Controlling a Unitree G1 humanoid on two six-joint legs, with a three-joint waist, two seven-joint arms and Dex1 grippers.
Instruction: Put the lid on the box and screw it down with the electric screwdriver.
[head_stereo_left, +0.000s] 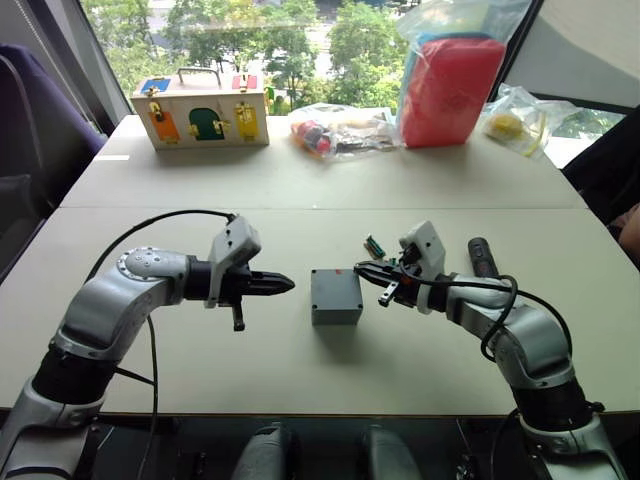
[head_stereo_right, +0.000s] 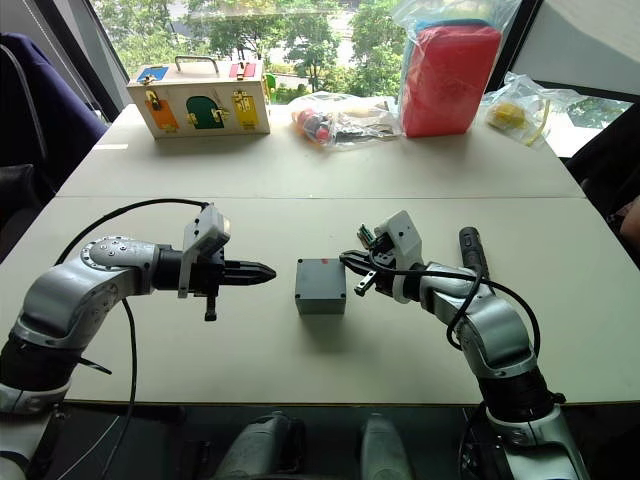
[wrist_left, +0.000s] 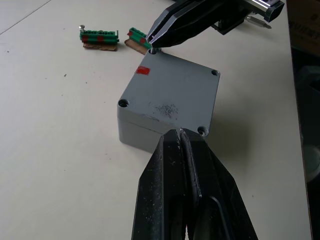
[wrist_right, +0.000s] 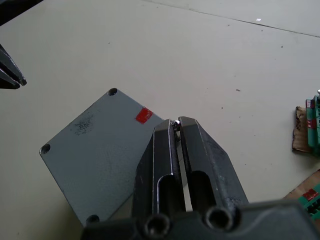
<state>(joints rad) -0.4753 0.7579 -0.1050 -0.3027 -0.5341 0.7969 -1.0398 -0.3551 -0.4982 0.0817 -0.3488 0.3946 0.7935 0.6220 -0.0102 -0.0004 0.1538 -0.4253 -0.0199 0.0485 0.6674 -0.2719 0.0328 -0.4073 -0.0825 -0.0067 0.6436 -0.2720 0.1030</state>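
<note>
With the lid (wrist_left: 170, 97) already seated on the box (head_stereo_left: 335, 297) at mid-desk, your right gripper (wrist_right: 176, 123) pinches a small screw in its jaws over the corner hole by the red mark: lower it straight while the left gripper (head_stereo_left: 288, 285), jaws pressed together, hovers alongside.

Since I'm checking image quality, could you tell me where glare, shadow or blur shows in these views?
Eye views: bright window backlight, soft shadow under the box. Left wrist view: left gripper fingers blurred up close, lid sharp. Right wrist view: right gripper base soft, even light.
</note>
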